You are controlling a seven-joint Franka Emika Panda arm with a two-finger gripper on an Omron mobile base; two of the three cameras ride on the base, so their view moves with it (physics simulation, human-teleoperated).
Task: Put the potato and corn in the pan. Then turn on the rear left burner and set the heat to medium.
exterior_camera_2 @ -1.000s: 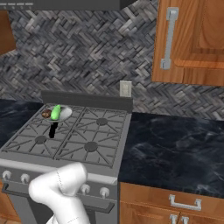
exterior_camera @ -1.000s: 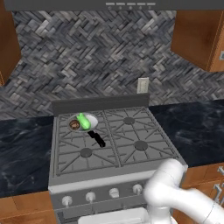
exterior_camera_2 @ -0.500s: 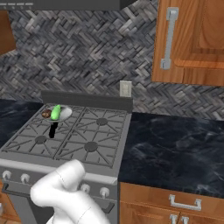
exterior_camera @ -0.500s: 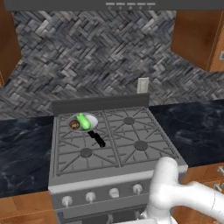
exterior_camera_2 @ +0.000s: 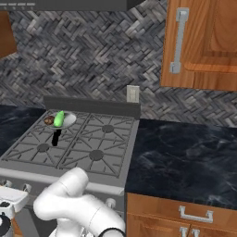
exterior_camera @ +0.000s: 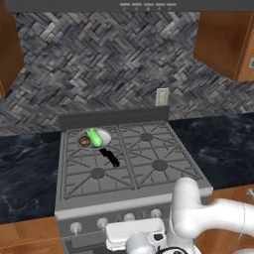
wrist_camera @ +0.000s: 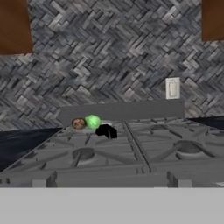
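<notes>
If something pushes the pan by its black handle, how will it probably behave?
The pan is small and shallow, so it probably slides easily over the grate bars. The corn and potato lie loose inside; the roundish potato may roll. A push on the handle would likely turn it.

arm casing [exterior_camera: 208,218]: glossy white, smooth, built of thick rounded tube segments.
elbow [exterior_camera_2: 69,194]: a bulbous white dome is seen from the right base view.
joint seams: thin dark rings are seen between segments, one near the lower edge of the right base view.
hand block [exterior_camera: 135,233]: white, flat, boxy, with dark parts beneath.
</notes>
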